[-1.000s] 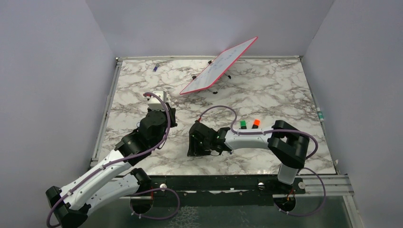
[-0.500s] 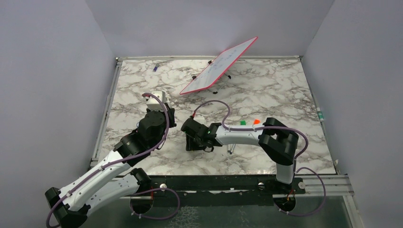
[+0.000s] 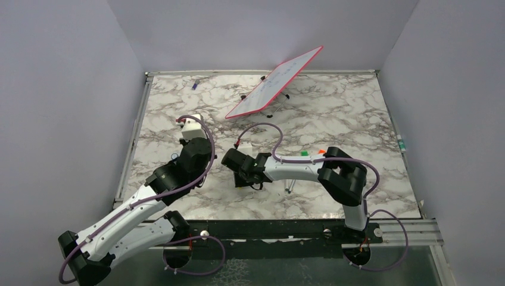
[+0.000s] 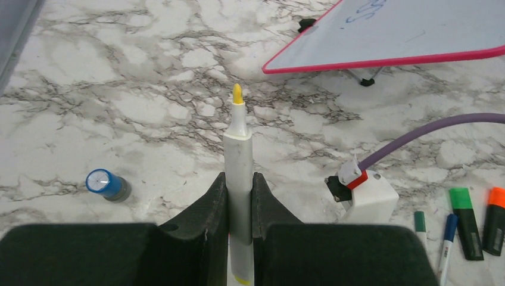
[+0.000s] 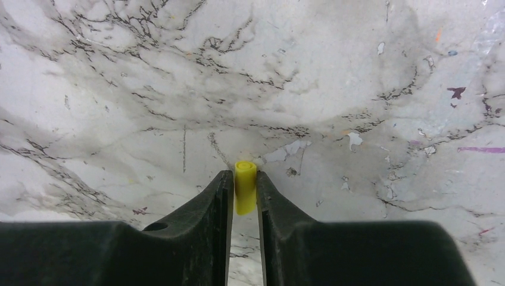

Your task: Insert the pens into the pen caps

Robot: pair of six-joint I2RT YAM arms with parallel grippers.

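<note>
My left gripper (image 4: 238,189) is shut on a thin white-barrelled pen (image 4: 237,152) whose bare yellow tip points away, toward the whiteboard. My right gripper (image 5: 244,192) is closing on a short yellow pen cap (image 5: 245,185) that rests on the marble. In the top view the left gripper (image 3: 201,145) and the right gripper (image 3: 246,180) are near each other at mid table. A blue cap (image 4: 107,184) stands left of the held pen. Green (image 4: 464,220) and orange (image 4: 494,220) highlighters and two thin pens (image 4: 448,238) lie at the right.
A red-rimmed whiteboard (image 3: 274,82) stands tilted at the back. A dark blue pen (image 3: 195,84) lies at the back left. A thin pen (image 3: 287,185) lies beside the right forearm. The green (image 3: 304,153) and orange (image 3: 321,151) highlighters sit just behind it. Grey walls enclose the table.
My right gripper has moved toward the left gripper, uncovering a thin pen on the table. The left gripper shifted slightly toward the bases.
</note>
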